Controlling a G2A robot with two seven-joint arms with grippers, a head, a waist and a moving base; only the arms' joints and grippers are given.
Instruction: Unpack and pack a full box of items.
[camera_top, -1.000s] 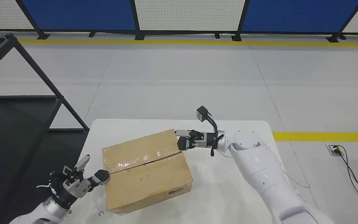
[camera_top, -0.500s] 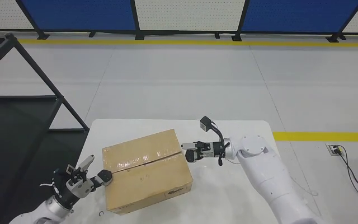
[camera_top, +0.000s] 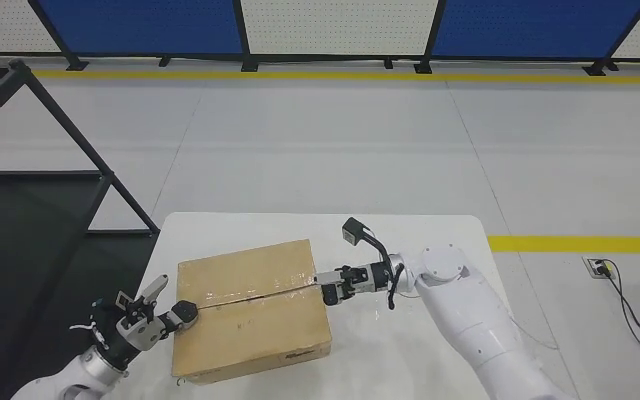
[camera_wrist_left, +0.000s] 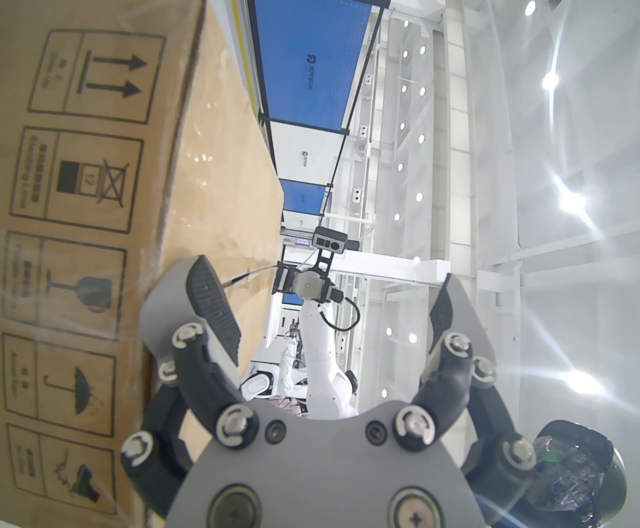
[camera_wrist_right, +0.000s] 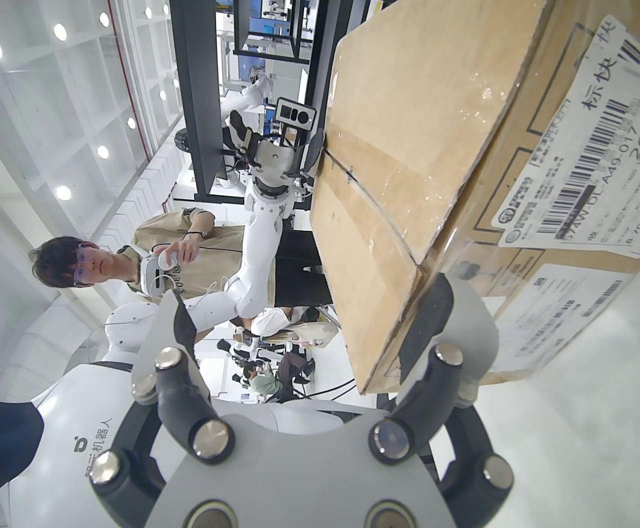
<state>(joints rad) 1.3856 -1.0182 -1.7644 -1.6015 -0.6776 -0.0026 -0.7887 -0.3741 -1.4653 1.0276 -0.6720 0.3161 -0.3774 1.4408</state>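
A closed cardboard box (camera_top: 250, 315) lies on the white table (camera_top: 420, 340), its top seam sealed with clear tape. My left gripper (camera_top: 172, 313) stands open at the box's left end, level with the seam; in the left wrist view (camera_wrist_left: 330, 310) one finger pad (camera_wrist_left: 215, 300) rests by the box's upper edge (camera_wrist_left: 100, 150). My right gripper (camera_top: 327, 293) is open at the opposite end of the seam. In the right wrist view (camera_wrist_right: 310, 320) one finger (camera_wrist_right: 440, 325) touches the corner of the box (camera_wrist_right: 400, 125) where the flaps meet. Nothing is held.
A black metal frame (camera_top: 70, 150) stands off the table's left side. Bare tabletop lies to the right of the box and behind it. The box's labelled end (camera_wrist_right: 575, 200) faces the right arm.
The box has turned and slid left, now squarer to the table. The right gripper left the far right corner, drew back, then came in at the seam's right end. The left gripper barely moved.
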